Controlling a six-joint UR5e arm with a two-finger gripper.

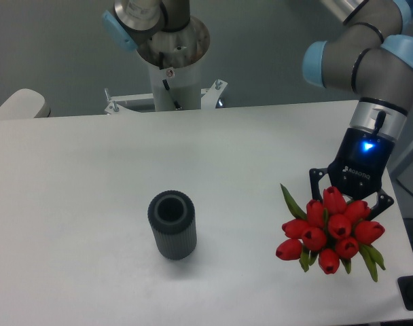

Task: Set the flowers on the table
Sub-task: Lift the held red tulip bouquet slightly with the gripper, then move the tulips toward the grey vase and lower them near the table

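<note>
The pincer (352,193) stood directly behind the tulip bunch (331,231), fingers apparently clamped on hidden stems, well above the counter (91,176).

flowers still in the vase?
No, the red tulip bunch is over the right side of the table at the gripper, well apart from the dark grey ribbed vase, whose mouth is empty.

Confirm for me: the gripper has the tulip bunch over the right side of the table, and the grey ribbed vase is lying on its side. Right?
Not quite. The vase stands upright, its open mouth facing up, as the fixed camera shows. The rest holds: the gripper is at the flowers over the right side of the table.
</note>
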